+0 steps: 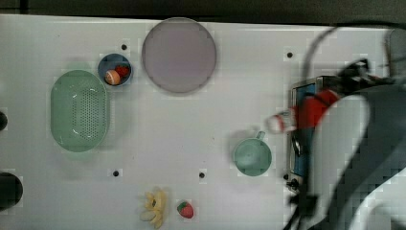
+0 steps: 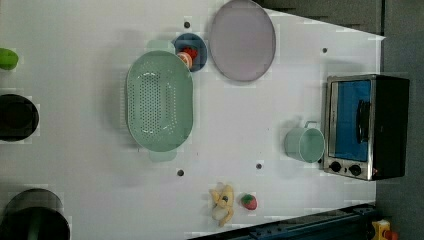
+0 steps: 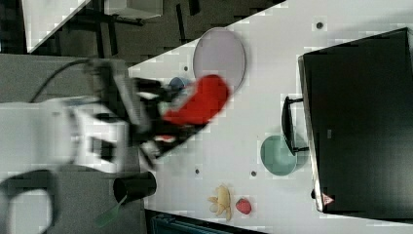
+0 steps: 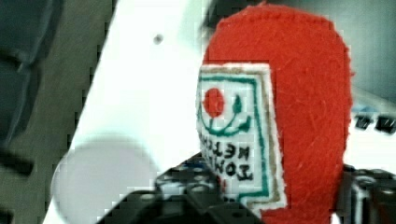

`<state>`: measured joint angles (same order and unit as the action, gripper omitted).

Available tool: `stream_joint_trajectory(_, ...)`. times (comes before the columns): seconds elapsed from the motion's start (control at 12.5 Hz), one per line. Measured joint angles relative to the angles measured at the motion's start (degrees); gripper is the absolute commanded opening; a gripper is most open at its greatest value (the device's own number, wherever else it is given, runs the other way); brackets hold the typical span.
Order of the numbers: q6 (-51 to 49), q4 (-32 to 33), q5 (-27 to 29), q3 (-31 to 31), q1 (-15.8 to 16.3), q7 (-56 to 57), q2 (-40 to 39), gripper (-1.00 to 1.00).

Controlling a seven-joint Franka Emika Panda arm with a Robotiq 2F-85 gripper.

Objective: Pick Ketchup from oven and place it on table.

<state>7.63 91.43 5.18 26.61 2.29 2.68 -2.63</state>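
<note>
- The gripper is clamped on the Ketchup; in the right view the red bottle is carried in the air, clear of the white table.
- In the top view the Ketchup's white cap pokes out over the table just off the oven, near the green mug.
- The left view shows the oven shut, standing at the table's edge on the left view's right, the mug just beside it.
- The small blue bowl holds a red and an orange piece.
- The green colander lies beside the bowl; the purple plate sits by the far edge.
- A banana toy and a strawberry lie at the near edge.
- The wrist view shows the Ketchup's stitched label close up, pinched between dark jaws.
</note>
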Motion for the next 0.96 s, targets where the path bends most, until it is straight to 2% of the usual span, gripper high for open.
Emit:
stream_joint_trajectory(0.24, -0.38, -0.9, -0.92, -8.81, 1.38, 0.4, 2.3, 0.29)
stream_joint_trajectory(0.4, 0.3, 0.73, -1.4, -14.71, 1.97, 0.4, 2.2, 0.29)
stream_joint_trajectory(0.56, 1.41, 5.76, -2.81, -20.12, 2.98, -0.72, 1.91, 0.29)
stream_joint_trajectory(0.72, 3.19, 13.48, -3.43, -23.26, 5.13, -4.62, 1.52, 0.29)
stream_joint_trajectory(0.96, 14.23, 25.18, -3.85, -24.67, 8.02, -9.78, -1.33, 0.29)
